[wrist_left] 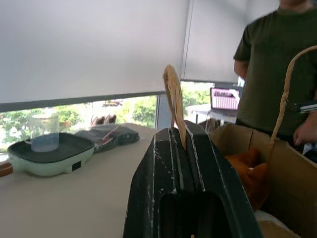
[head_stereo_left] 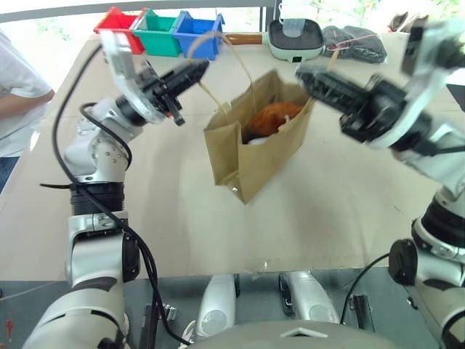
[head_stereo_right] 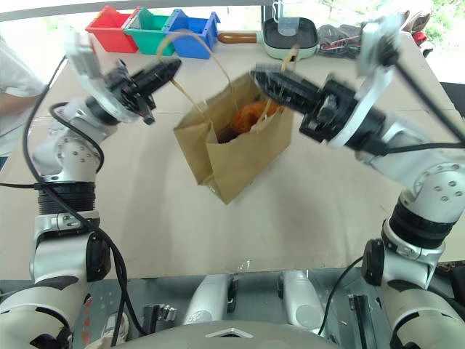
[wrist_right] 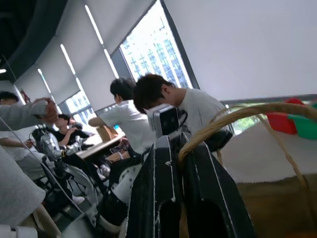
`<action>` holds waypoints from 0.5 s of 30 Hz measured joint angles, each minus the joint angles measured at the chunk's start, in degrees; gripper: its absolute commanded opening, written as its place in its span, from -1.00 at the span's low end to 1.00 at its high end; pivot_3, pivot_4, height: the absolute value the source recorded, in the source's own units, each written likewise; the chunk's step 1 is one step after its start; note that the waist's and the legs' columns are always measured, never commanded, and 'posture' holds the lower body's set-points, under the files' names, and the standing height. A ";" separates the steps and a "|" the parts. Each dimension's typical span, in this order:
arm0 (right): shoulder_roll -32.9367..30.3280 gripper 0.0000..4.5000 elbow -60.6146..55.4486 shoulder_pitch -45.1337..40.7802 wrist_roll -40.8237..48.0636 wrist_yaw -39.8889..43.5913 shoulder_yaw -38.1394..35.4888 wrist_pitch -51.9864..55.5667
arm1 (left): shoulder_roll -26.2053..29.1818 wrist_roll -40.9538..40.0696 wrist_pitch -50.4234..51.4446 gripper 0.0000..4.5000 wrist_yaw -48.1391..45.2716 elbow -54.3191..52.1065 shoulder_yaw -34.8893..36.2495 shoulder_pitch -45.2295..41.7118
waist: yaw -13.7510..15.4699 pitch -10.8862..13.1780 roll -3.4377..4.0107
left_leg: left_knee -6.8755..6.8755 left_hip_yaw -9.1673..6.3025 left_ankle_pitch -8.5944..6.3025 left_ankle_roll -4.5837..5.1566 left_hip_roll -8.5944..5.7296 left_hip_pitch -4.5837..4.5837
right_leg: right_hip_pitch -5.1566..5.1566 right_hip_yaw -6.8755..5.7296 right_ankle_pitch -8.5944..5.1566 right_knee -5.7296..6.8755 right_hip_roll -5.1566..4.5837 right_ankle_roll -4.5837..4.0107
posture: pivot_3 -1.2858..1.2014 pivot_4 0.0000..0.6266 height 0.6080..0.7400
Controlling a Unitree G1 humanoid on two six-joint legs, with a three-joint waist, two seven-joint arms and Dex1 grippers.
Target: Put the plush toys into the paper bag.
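Observation:
The brown paper bag (head_stereo_left: 254,163) hangs tilted over the middle of the table, mouth open. My left gripper (head_stereo_left: 202,67) is shut on one twisted-paper handle (wrist_left: 173,94). My right gripper (head_stereo_left: 304,73) is shut on the other handle (wrist_right: 237,116). Inside the bag lies the brown plush toy (head_stereo_left: 272,118), with a patch of white (head_stereo_left: 258,139) under it that I cannot make out as the chicken. The left wrist view looks into the bag and shows the brown toy (wrist_left: 247,171) against the inner wall. Whether the bag's lower corner touches the table I cannot tell.
Red (head_stereo_left: 116,22), green (head_stereo_left: 158,29) and blue (head_stereo_left: 197,30) bins line the table's far edge, beside a pale green electric pan (head_stereo_left: 294,40) bearing a clear cup and a dark cloth bundle (head_stereo_left: 356,40). A person (head_stereo_left: 18,94) stands at the table's left side.

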 measured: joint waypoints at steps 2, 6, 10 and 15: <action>-1.31 -0.98 -0.53 2.13 -3.72 0.32 2.51 -1.63 | -1.67 3.51 -1.83 -1.00 -1.31 4.24 -2.40 0.15 | -0.03 0.00 -0.01 | 0.05 -0.02 0.00 0.00 0.00 -0.19 | -0.20 0.00 0.01 0.09 0.01 0.00 | 0.03 -0.52 1.00; -5.45 -0.46 -1.76 4.90 -9.58 2.31 5.72 -4.14 | -2.01 7.35 -3.98 -1.00 -4.62 8.76 -4.65 0.94 | -0.04 0.00 -0.01 | 0.24 -0.08 0.01 0.00 0.01 -0.69 | -0.63 -0.05 0.02 0.24 0.02 0.00 | 0.03 -0.52 1.00; -11.65 0.34 -5.96 7.11 -5.31 3.33 5.15 -3.50 | 0.27 5.20 -0.17 -0.20 -8.52 7.40 -2.82 1.51 | 0.01 0.00 -0.01 | 0.25 -0.09 0.01 0.00 0.02 -0.74 | -0.62 -0.06 0.02 0.20 -0.02 0.00 | 0.03 -0.52 1.00; -25.47 0.37 -12.14 15.78 2.28 6.44 -0.24 -1.72 | 2.73 1.53 6.15 0.88 -3.94 -1.67 3.57 7.74 | 0.20 -0.01 -0.04 | 0.32 -0.11 0.00 0.01 0.03 -0.71 | -0.55 -0.09 0.02 0.18 -0.05 0.01 | 0.03 -0.52 1.00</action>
